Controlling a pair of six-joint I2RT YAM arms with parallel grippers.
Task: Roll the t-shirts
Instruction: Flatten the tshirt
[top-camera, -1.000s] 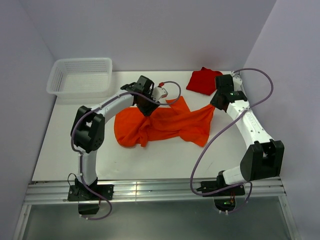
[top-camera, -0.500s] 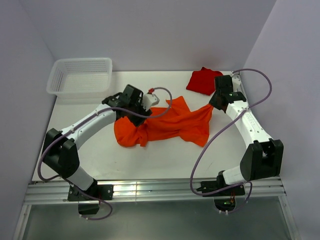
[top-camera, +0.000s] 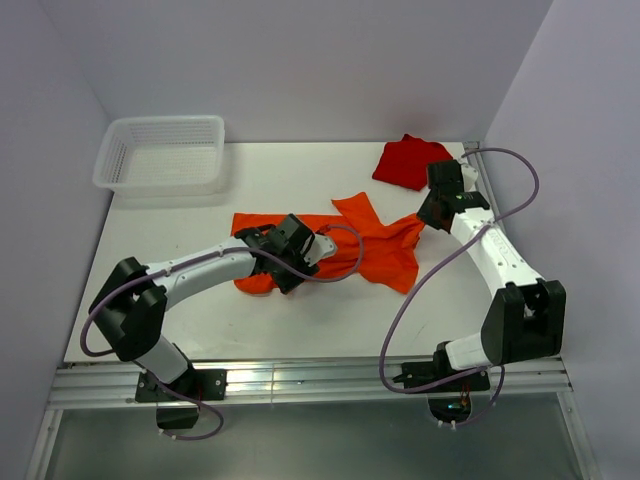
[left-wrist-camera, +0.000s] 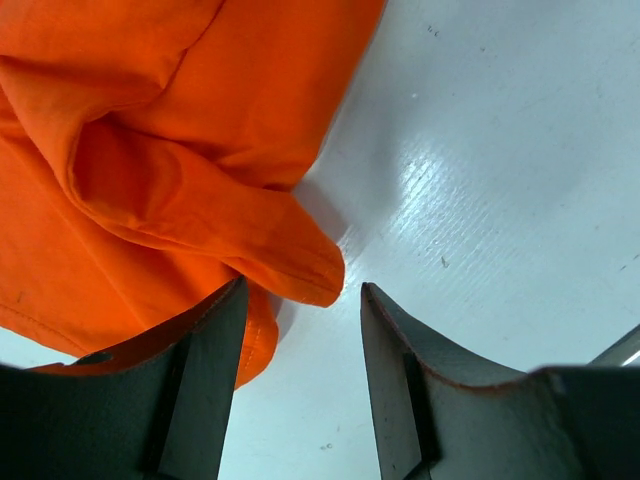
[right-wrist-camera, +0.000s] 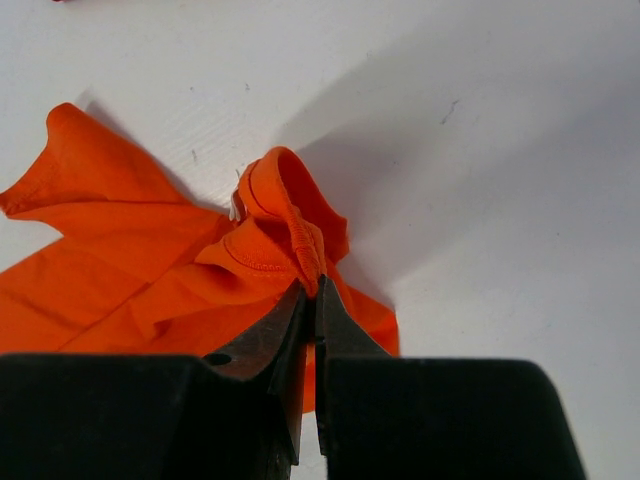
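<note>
Outside the basket (top-camera: 108, 165), right jaws pinch the orange t-shirt (top-camera: 382, 248) while left jaws gape beside it.

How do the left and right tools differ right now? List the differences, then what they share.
The left tool stands open with nothing pinched; the right tool is shut on a bunched edge of the orange t-shirt. The left tool sits at the shirt's near left end; the right tool at its far right corner, nearer the red t-shirt. Both are at the same orange t-shirt.
</note>
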